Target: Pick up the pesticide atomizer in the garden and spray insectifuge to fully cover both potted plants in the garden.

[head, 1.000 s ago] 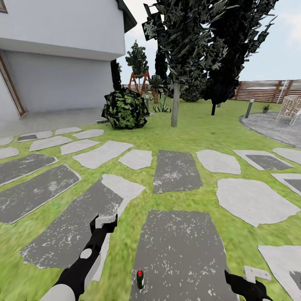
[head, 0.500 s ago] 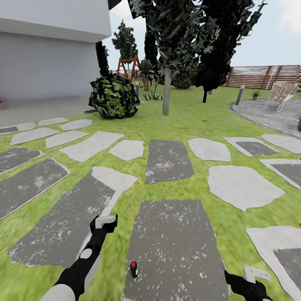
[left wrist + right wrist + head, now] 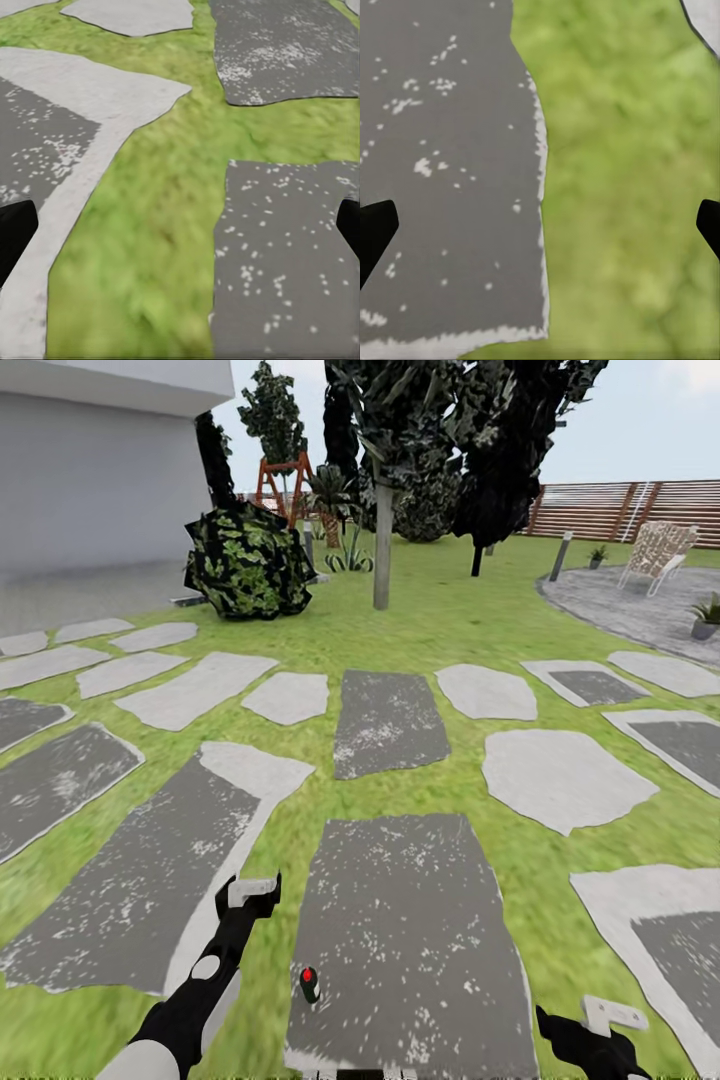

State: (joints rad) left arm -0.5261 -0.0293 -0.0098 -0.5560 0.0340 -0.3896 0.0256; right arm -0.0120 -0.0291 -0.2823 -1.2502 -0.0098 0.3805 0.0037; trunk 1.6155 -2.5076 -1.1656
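Head view: potted plant [image 3: 705, 617] far right on paving, well beyond both claws (fingers spread).

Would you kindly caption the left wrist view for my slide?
Open left hand above grass between stepping stones.

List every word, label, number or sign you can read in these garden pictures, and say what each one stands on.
None. No readable text appears on the house wall, the wooden fence, the stepping stones or either gripper. The white flecks on the dark stones are only texture.
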